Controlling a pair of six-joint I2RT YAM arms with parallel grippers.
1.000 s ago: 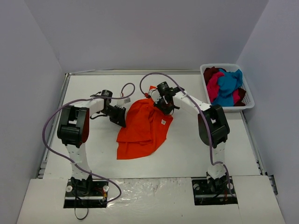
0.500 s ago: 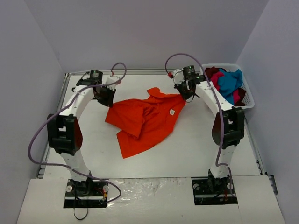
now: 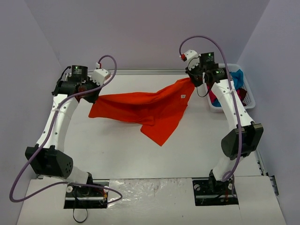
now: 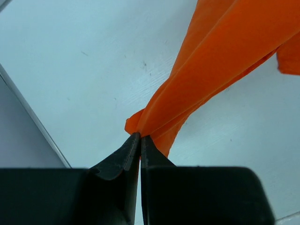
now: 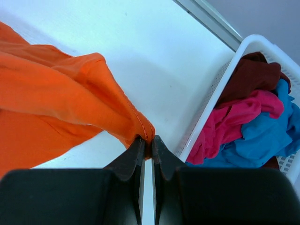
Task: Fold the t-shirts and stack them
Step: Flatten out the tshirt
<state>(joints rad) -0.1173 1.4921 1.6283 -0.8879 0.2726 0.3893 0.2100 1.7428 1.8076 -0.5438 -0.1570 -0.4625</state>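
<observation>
Overhead, the orange t-shirt (image 3: 150, 108) was stretched between both arms across the far half of the table (image 3: 140, 159). Whether its hanging flap touched the surface could not be told. One corner was pinched by the left gripper (image 4: 140, 137) and another by the right gripper (image 5: 146, 139). The other t-shirts (image 5: 229, 126) were heaped in the white basket (image 5: 208, 101) at far right, which was partly hidden by the right arm.

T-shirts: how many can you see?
4. An orange t-shirt is stretched between the left end effector and right end effector. A dark red t-shirt, pink t-shirt and blue t-shirt lie in the basket, which may hide more.
</observation>
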